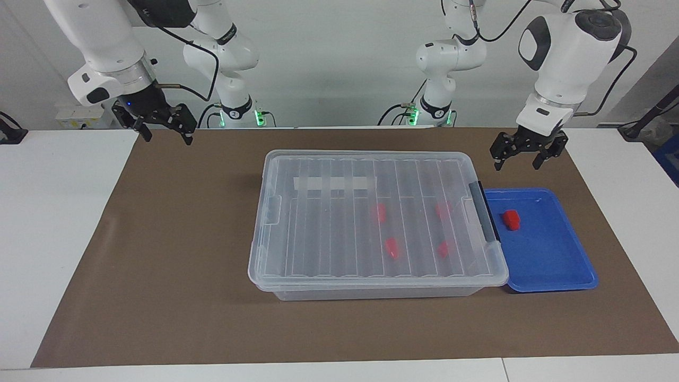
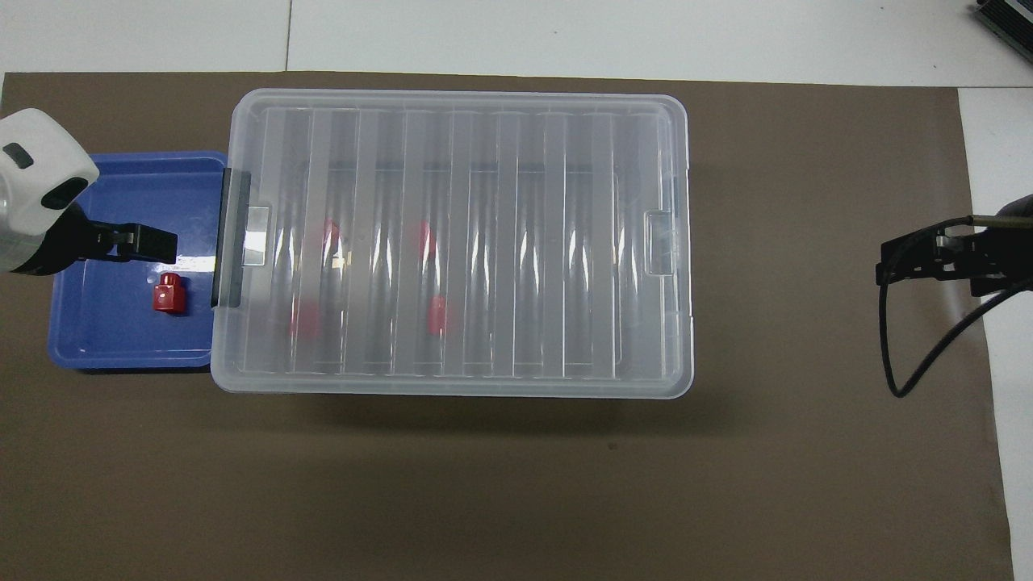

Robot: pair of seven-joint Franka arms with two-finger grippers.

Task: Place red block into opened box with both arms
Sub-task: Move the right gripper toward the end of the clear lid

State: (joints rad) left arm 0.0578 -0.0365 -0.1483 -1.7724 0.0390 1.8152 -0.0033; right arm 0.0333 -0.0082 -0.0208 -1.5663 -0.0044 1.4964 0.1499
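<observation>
The red block [image 1: 511,219] lies alone in the blue tray [image 1: 551,265], whose edge touches the lidded box [image 1: 318,223] at the block's 9 o'clock in the facing view, while the left pincer [image 1: 522,158] hangs spread and empty over the tray and the right pincer [image 1: 162,130], equally spread and empty, hovers over bare brown mat [image 1: 159,239].

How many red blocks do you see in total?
5. One red block lies in the blue tray; four red blocks lie inside the closed box. None seems hidden.
</observation>
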